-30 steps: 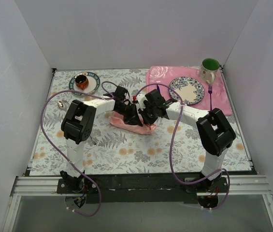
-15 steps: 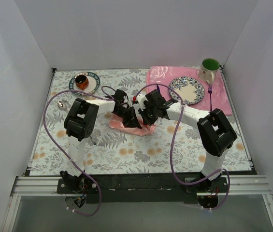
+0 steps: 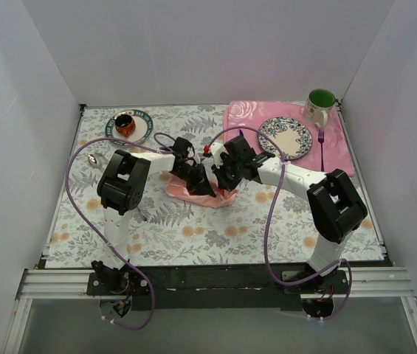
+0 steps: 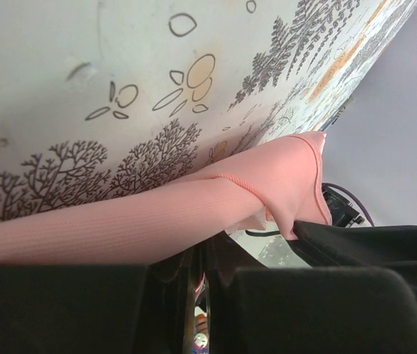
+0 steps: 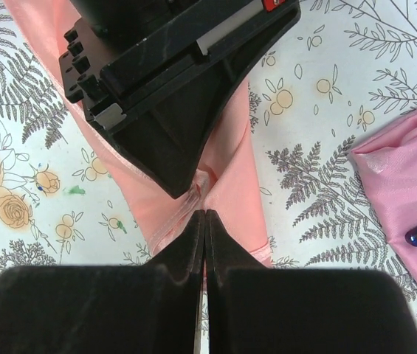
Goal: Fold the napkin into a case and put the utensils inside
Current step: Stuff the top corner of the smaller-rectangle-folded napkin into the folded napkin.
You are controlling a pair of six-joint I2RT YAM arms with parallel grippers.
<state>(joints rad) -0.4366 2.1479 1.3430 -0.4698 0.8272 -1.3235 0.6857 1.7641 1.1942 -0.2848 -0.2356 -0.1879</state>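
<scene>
A robotics lab test cell, not a home. Plain white panel walls [image 3: 193,51] box in the desk [image 3: 193,236] on three sides. Along the lower edge of the top view runs a bare aluminium rail [image 3: 215,284], with two black-and-white robot arms [image 3: 119,192] bolted to it and purple cables [image 3: 71,184] looping loose. The dining look is staged: a fern-print cover, a rose placemat [image 3: 245,118], a plate [image 3: 285,137] and a green mug [image 3: 320,103] at the upper right.
</scene>
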